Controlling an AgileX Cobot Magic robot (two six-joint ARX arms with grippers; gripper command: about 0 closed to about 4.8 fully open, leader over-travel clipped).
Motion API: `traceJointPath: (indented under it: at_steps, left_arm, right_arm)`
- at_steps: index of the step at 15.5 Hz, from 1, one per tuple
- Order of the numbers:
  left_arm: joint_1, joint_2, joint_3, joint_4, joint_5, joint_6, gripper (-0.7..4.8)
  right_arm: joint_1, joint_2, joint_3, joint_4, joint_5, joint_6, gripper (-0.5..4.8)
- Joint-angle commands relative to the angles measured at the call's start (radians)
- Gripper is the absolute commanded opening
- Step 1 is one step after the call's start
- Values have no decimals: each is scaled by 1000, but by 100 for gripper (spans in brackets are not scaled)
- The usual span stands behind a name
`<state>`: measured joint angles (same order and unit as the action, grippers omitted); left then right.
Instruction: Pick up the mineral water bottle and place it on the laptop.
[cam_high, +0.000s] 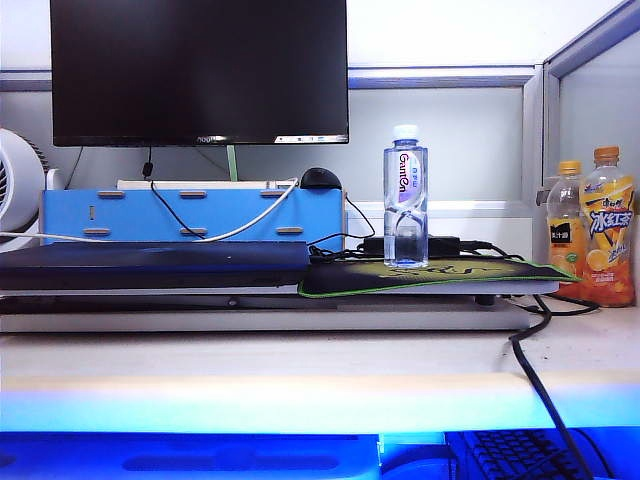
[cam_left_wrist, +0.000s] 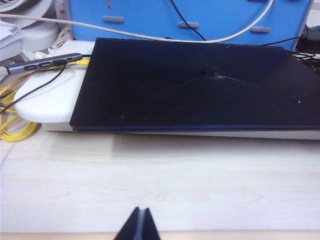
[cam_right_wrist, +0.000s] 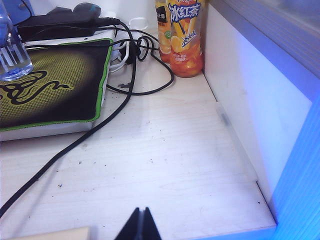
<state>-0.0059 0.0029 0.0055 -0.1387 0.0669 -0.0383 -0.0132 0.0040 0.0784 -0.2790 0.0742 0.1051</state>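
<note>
Nearest you, the left pincer (cam_left_wrist: 139, 223) and right pincer (cam_right_wrist: 140, 223) sit fully closed and empty over the worktop (cam_high: 320, 370). Farther, at one o'clock, the mineral water bottle (cam_high: 405, 196) stands upright on the mouse pad (cam_high: 440, 274); it could tip on contact. Cables (cam_right_wrist: 125, 95) may snag your right arm. The laptop (cam_high: 150, 265) lies at eleven o'clock.

The left end effector (cam_left_wrist: 139, 224) shows in its wrist view only as two dark fingertips pressed flat together, with no gap between them and nothing gripped. It hangs low above bare tabletop (cam_left_wrist: 160, 185), pointing nearly level. The right end effector (cam_right_wrist: 140, 224) looks the same in its own wrist view: tips (cam_right_wrist: 134, 227) meeting in a thin seam, empty, low over the tabletop and nearly level. Neither arm nor end effector appears in the exterior view.
</note>
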Motion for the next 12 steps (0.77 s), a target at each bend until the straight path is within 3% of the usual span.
traceJointPath:
  at_steps: [1,6,7,9,11,12]
  left_arm:
    - [-2,-2,2,5,1,1,-2]
    - [-2,-2,2,5,1,1,-2]
    - [-2,-2,2,5,1,1,-2]
    - [-2,-2,2,5,1,1,-2]
    - [-2,-2,2,5,1,1,-2]
    - [-2,-2,2,5,1,1,-2]
  right_arm:
    - [0,1,3,21,-7,8,14]
    - [0,1,3,23,-58,7,14]
    - [0,1,3,25,-90,10,38]
    - [0,1,4,77,-125,54,176]
    - [0,1,5,149,-193,89,186]
    - [0,2,5,172,-230,114,221]
